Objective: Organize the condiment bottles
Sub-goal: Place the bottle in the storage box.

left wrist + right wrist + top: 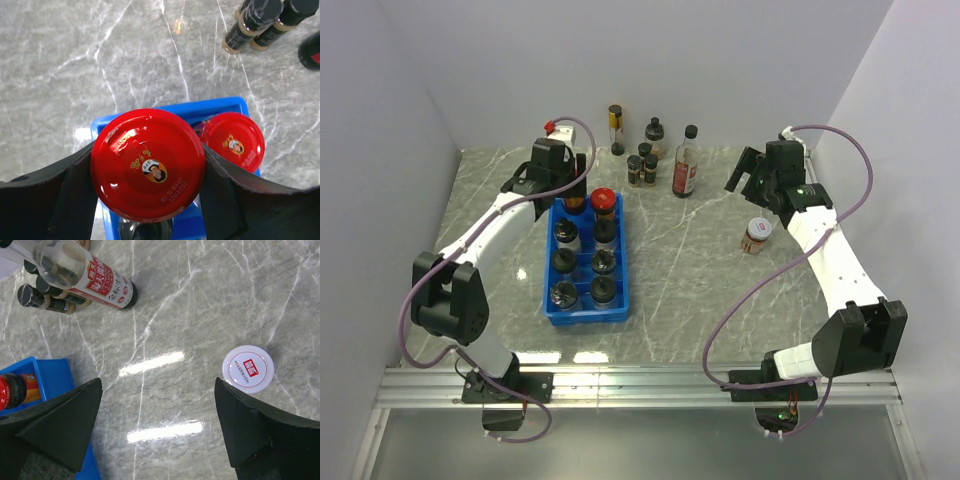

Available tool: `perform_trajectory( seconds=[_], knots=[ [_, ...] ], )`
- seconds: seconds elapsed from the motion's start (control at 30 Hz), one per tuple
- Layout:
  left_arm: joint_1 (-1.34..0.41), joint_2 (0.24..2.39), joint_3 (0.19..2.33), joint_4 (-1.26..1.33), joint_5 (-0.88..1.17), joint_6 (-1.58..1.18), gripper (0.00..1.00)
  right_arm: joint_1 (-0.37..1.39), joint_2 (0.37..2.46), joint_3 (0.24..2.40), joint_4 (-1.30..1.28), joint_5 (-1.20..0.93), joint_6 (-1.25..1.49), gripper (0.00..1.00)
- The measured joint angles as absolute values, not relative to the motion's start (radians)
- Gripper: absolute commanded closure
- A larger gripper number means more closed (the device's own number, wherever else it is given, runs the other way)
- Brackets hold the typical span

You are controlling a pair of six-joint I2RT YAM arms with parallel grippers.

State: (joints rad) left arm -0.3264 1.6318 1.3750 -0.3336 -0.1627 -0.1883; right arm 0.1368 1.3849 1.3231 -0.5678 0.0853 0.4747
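the left tool [147, 176] is pinching a red-capped jar [147, 155] by the lid, at the far left compartment of the blue tray [585, 312]; if the jar stands in it, i cannot tell. a second red-capped jar [232, 141] sits just beside, in the far right compartment. the right tool [157, 425] is spread wide over the tabletop [700, 270], near a white-lidded jar [248, 368]. a dark sauce bottle [685, 165] and small black-capped jars [642, 168] stand at the far side.
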Motion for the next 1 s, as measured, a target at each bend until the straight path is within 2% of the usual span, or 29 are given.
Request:
perform_trajectory(
  seconds=[0.6, 1.0],
  knots=[
    [-0.327, 1.567, 1.24, -0.311, -0.188, -0.254, 1.0, 0.14, 1.444, 1.357, -0.561, 0.076, 0.477, 0.0],
    [-0.327, 1.677, 1.193, -0.207, -0.216, -0.28, 1.0, 0.142, 1.449, 1.357, -0.561, 0.07, 0.479, 0.0]
  ],
)
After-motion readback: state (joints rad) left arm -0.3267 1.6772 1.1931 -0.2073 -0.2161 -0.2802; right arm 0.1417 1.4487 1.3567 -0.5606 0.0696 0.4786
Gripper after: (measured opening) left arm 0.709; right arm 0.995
